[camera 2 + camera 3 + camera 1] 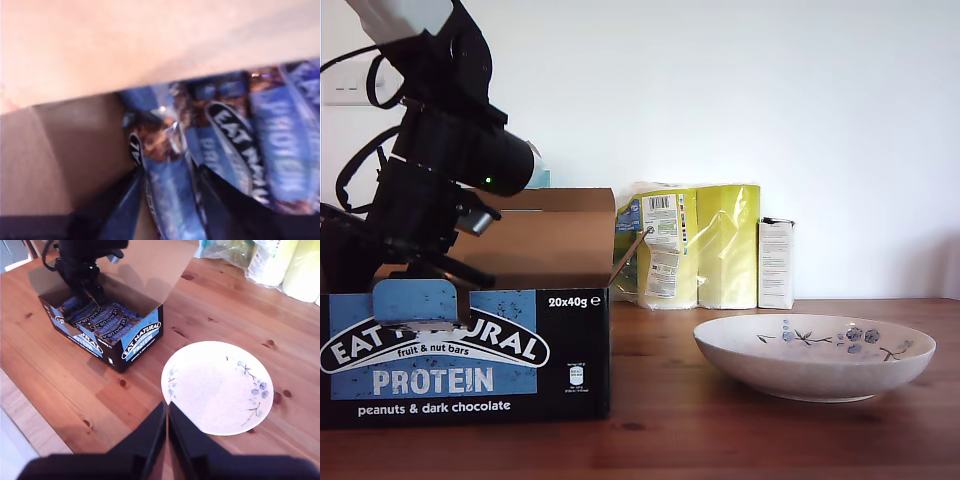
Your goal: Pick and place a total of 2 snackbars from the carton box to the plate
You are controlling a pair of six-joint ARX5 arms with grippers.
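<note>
Since the first gripper (pixel 170 171) has its fingers (pixel 222 200) astride a bar (pixel 170 212) in the box (pixel 555 360), whether clamped cannot be told, it should pinch firmly and lift straight up, clear of its neighbours (pixel 280 130), before crossing to the plate (pixel 800 372).

we read | carton (pixel 535 385): "EAT NATURAL" (partly covered), "fruit & nut bars", "PROTEIN", "peanuts & dark chocolate", "20x40g" | bars (pixel 235 145): "EAT NA…", "PROTEIN" | white box (pixel 776 262), yellow pack (pixel 695 245): print too small for us to read

Blue snackbars (pixel 112 322) lie in the open carton box (pixel 470 385), flowered plate (pixel 810 372) nearby.
</note>
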